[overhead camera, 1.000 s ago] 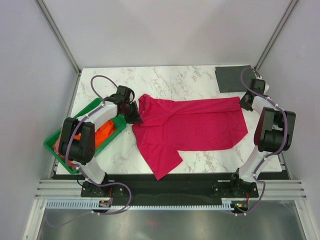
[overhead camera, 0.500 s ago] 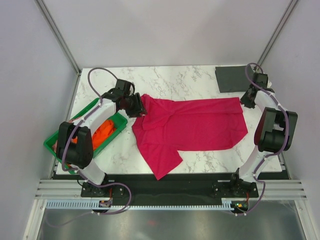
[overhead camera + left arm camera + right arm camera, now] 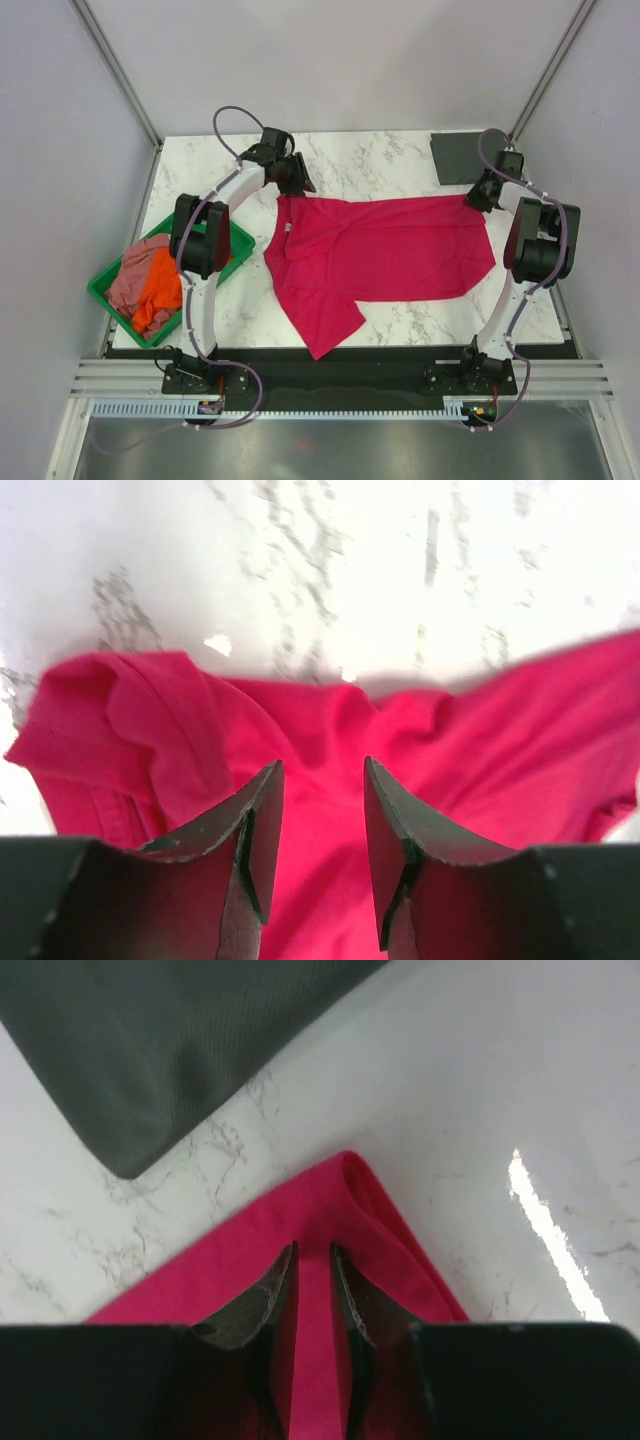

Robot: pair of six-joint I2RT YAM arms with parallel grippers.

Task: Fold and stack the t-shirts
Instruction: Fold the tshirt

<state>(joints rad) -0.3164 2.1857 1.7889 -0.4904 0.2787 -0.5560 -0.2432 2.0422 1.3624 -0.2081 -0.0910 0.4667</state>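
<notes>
A crimson-red t-shirt (image 3: pixel 385 250) lies spread across the marble table, one sleeve pointing toward the near edge. My left gripper (image 3: pixel 297 183) hovers at its far left corner, and in the left wrist view it (image 3: pixel 323 768) stands open over rumpled red cloth (image 3: pixel 330 720), holding nothing. My right gripper (image 3: pixel 470 200) is at the shirt's far right corner. In the right wrist view its jaws (image 3: pixel 312 1250) stand a narrow gap apart above the flat red corner (image 3: pixel 370 1200). A dark grey t-shirt (image 3: pixel 465 157) lies folded at the back right. Dusty pink (image 3: pixel 135 272) and orange (image 3: pixel 158 292) t-shirts sit in the tray.
The green plastic tray (image 3: pixel 98 288) sits at the table's left edge, next to the left arm. The grey folded tee (image 3: pixel 180 1050) lies just beyond the red corner under the right wrist. Metal frame posts rise at both back corners.
Both grippers have opened and let go of the red shirt. The left arm swung from the shirt's left side beside the tray to its far left corner, uncovering the tray.
</notes>
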